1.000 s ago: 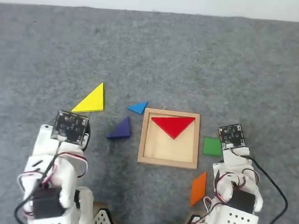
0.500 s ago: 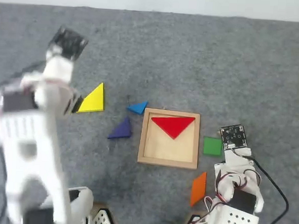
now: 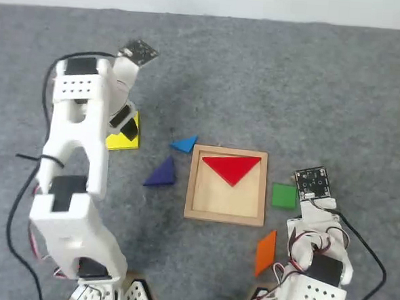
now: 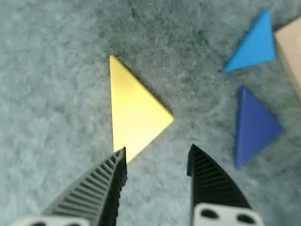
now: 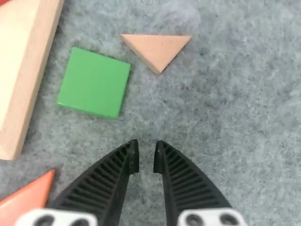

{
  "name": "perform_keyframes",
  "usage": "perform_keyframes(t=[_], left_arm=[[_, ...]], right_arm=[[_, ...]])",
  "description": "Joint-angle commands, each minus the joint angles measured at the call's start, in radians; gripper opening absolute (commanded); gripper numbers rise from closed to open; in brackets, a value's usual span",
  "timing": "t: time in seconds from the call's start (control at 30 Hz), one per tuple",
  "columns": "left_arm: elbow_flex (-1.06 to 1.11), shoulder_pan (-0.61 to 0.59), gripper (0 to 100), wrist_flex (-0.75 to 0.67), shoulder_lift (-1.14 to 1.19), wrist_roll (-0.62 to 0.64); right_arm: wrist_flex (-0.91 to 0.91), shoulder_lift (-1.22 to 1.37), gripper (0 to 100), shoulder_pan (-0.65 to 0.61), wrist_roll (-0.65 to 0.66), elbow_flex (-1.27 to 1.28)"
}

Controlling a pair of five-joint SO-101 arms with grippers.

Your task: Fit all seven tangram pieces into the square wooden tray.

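Hovering with fingers point(image 4: 106, 183) spread, your left gripper point(image 4: 157, 150) hangs over the yellow triangle point(image 4: 134, 117), at ten o'clock from the tray point(image 3: 192, 183). Your right gripper point(image 5: 146, 143), fingers nearly pressed together, sits by the green square point(image 5: 94, 82). Only the red triangle point(image 3: 231, 167) is seated; six pieces lie outside.

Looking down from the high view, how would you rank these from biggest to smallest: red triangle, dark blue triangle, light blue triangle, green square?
1. red triangle, clearly the largest.
2. dark blue triangle and green square: too alike to rank.
3. light blue triangle, the smallest.
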Motion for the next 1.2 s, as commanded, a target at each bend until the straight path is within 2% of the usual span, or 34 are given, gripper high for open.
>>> perform_keyframes(t=[0.0,0.2,0.4,0.73,1.17], left_arm=[[-0.042,-0.003,23,-0.046,0.023,-0.034],[-0.042,-0.017,32,-0.106,0.046,-0.097],[-0.065,-0.051,32,-0.166,0.081,-0.109],[-0.185,-0.049,32,-0.161,0.267,-0.132],[-0.183,-0.049,32,-0.161,0.354,-0.132]], right_arm=[[-0.001,-0.016,6.6,0.007,0.015,0.015],[-0.001,-0.015,6.6,0.007,0.015,0.015],[-0.001,-0.015,6.6,0.007,0.015,0.015],[-0.001,-0.013,6.5,0.007,0.015,0.015],[-0.001,-0.013,6.5,0.007,0.015,0.015]])
